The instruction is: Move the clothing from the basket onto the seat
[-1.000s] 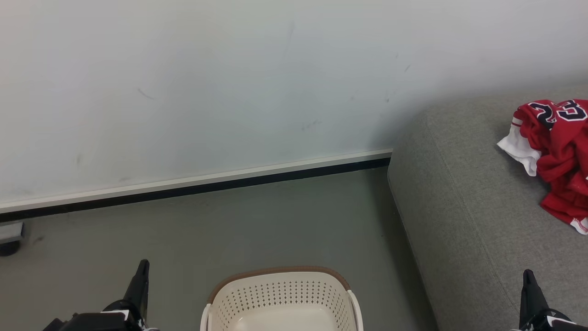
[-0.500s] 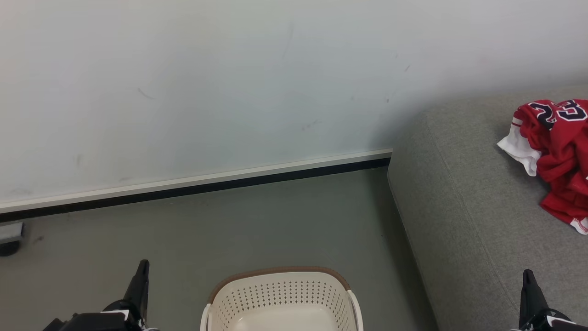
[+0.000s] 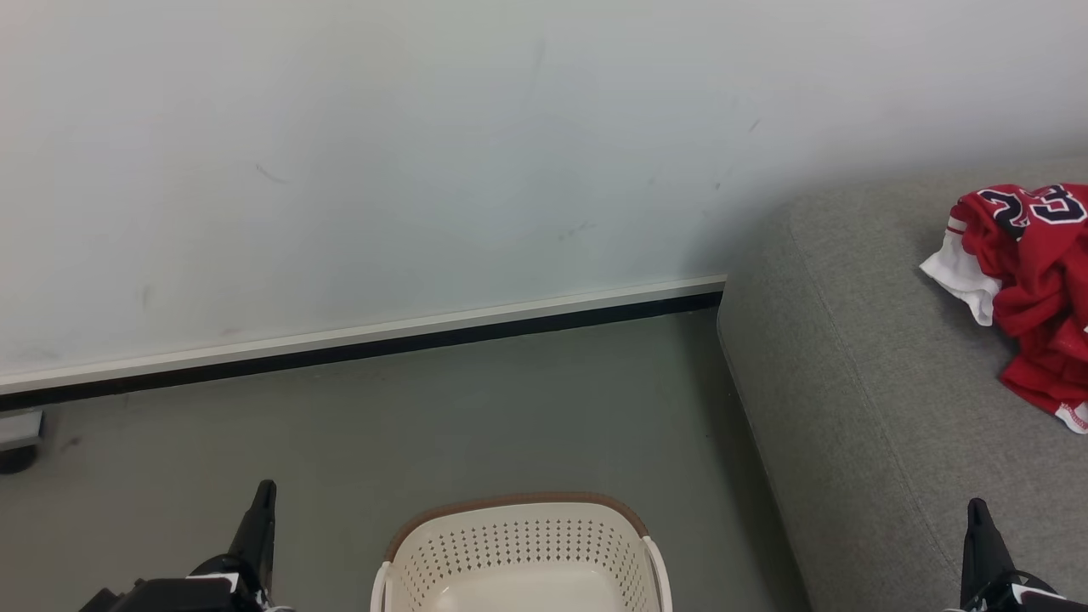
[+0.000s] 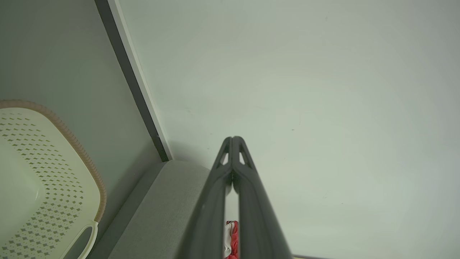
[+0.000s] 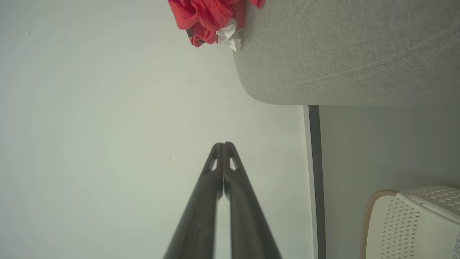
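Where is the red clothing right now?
Head view, far right: the clothing lies heaped on the seat, up and right of the basket at bottom centre.

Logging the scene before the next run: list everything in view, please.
clothing: one heap, red and white, on the seat
basket: one, cream, brown rim, on the floor
seat: one, grey, right
floor: one, grey-green, below
wall: one, pale, behind
skirting: one, white over black, at the wall's foot
castor: one, dark, floor, far left
left gripper: one, dark, shut, lower left
right gripper: one, dark, shut, lower right
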